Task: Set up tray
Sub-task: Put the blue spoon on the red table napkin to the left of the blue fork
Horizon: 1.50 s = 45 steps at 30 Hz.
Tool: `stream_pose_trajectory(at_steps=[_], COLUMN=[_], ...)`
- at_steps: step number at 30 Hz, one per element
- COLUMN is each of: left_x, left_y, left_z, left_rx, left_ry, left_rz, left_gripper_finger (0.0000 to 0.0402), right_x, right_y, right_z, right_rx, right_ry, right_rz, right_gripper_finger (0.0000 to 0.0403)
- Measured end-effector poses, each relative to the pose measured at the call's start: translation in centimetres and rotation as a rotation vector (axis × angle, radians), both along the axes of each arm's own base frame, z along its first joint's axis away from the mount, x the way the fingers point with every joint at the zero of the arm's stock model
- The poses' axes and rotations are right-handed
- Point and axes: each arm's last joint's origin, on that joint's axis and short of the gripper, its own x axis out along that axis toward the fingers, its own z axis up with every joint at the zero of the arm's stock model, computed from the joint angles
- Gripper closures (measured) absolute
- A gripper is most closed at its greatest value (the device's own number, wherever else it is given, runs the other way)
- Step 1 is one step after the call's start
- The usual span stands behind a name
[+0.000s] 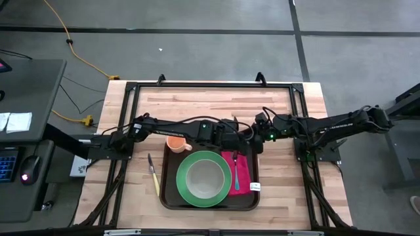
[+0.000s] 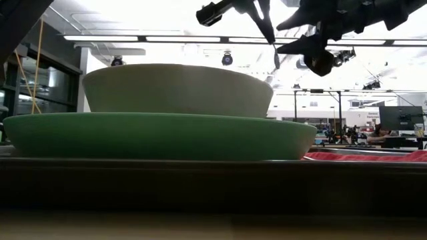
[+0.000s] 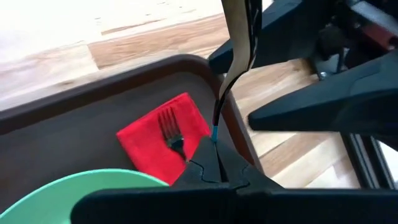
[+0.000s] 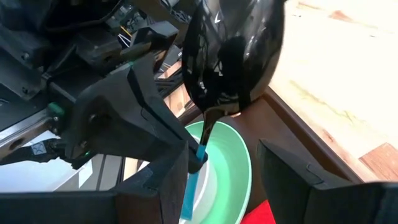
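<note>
The dark brown tray holds a green plate with a pale bowl on it. It also holds an orange cup and a red napkin with a fork lying on it. My left gripper is above the tray's far right part, shut on a blue-handled spoon. My right gripper is open, with one finger on each side of the spoon. My left gripper pinches the spoon's blue handle between its two fingertips. The spoon sticks out past the fingers, its shiny bowl end toward my right arm's wrist. It is lifted clear above the tray.
A yellow-handled knife lies on the wooden table left of the tray. A black frame runs along the table's edges. Bare wood shows on the far side of the tray and on both sides of it.
</note>
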Motion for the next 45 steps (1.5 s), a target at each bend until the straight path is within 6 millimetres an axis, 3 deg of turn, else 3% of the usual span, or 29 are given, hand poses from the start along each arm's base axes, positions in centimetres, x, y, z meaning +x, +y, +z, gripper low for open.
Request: stream_pose_trajectory(at_steps=[21,34,45], left_x=[0.38,0.36,0.32], left_y=[-0.10,0.01,0.04], left_z=[0.30,0.28,0.27], left_rx=[-0.002,0.004,0.008], left_ry=[-0.041,-0.038,-0.037], left_rz=[-0.033,-0.027,-0.016], left_gripper_finger=[0.0398,0.0398,0.0398], right_x=[0.07,0.08,0.09], right_y=[0.07,0.03,0.00], right_z=[0.26,0.26,0.25], right_rx=[0.039,0.062,0.062], right_ry=[-0.027,-0.027,-0.027], right_rz=[0.014,-0.006,-0.018], right_gripper_finger=[0.0235,0.0275,0.0279])
